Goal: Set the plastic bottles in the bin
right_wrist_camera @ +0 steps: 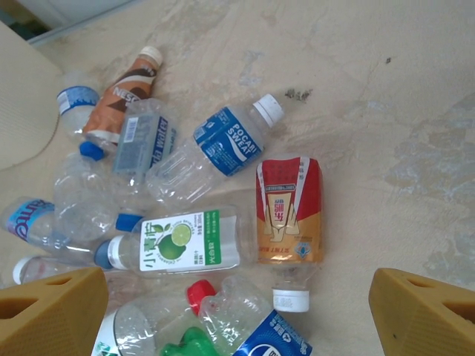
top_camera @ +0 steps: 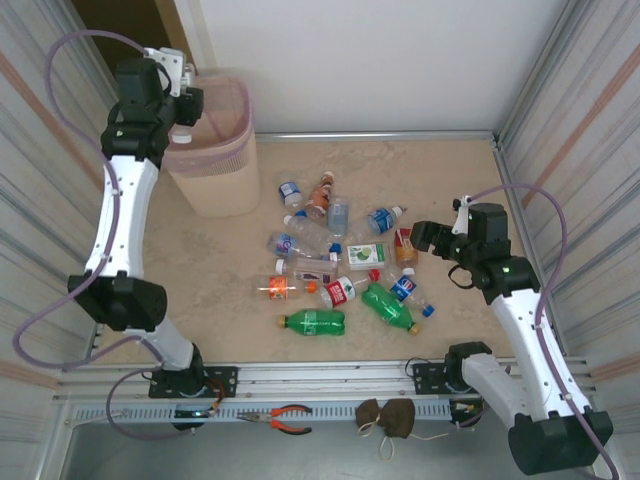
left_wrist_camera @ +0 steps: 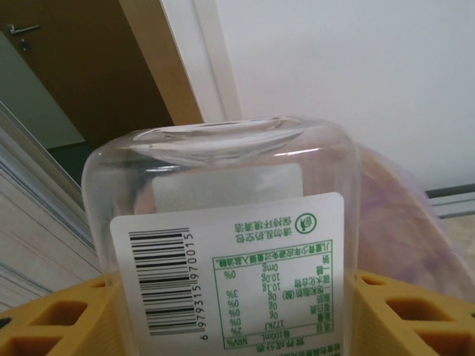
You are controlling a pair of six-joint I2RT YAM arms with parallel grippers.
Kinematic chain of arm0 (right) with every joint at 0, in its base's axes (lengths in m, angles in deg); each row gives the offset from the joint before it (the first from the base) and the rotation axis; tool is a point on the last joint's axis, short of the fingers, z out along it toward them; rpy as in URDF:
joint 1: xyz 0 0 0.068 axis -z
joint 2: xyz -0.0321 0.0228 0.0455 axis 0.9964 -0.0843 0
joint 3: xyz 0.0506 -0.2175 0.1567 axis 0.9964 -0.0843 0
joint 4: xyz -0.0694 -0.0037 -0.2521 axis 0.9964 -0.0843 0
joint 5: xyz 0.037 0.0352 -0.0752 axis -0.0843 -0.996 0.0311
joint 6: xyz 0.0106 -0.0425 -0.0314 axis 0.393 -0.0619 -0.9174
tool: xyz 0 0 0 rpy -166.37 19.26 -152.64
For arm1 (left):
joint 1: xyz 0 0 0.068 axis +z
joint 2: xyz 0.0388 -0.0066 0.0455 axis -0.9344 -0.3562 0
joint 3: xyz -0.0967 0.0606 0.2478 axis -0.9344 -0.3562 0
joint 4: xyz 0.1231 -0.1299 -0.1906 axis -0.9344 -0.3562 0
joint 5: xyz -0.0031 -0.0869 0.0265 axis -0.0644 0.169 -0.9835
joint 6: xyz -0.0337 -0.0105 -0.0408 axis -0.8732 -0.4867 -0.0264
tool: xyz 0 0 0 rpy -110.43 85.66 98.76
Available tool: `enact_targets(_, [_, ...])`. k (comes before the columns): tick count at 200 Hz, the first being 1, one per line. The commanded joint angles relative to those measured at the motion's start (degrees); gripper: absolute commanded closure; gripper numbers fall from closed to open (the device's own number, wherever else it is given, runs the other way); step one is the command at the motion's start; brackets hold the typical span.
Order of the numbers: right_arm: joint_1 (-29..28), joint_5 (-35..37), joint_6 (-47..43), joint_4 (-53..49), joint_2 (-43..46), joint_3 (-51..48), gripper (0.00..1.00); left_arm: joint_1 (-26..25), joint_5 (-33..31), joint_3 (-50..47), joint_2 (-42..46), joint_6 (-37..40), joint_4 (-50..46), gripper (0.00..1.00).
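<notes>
clear bottle (left_wrist_camera: 230,222) in pinch of left gripper (left_wrist_camera: 236,315) at bin (top_camera: 215,180) — right gripper (right_wrist_camera: 237,319) wide apart above plastic bottles (top_camera: 330,262)

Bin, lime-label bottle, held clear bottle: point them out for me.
bin (top_camera: 218,185), top external view, beige front wall
lime-label bottle (right_wrist_camera: 182,241), right wrist view, its label
held clear bottle (left_wrist_camera: 223,237), left wrist view, white label

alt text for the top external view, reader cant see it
The left gripper holds a clear bottle above the pink-lined beige bin at the far left corner of the table. More plastic bottles lie scattered mid-table, with the open right gripper at the pile's right edge. Pliers and a brown pouch sit by the arm bases.
</notes>
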State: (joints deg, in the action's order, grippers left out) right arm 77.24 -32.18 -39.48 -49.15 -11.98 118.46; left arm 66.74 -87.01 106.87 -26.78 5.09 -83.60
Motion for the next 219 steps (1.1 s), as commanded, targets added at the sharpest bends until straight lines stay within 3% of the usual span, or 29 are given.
enact_targets(1, [-0.34,0.80,0.95,0.88,-0.48,1.80,0.10,1.03,0.31,3.95,-2.98,2.39,3.55,0.48])
enact_targets(66, [-0.35,0.89,1.09,2.04,-2.41,1.18,0.10,3.58,0.18,4.99,-12.69,2.47,2.07,0.49])
enact_targets(161, [-0.34,0.26,1.31,3.79,-4.18,-0.23,0.10,3.76,1.29,-2.61,-20.48,-1.49,-0.86,0.51])
enact_targets(219, [-0.41,0.18,1.30,4.38,-4.34,-1.29,0.10,3.71,3.67,-1.58,-27.46,-5.22,-7.32,0.52])
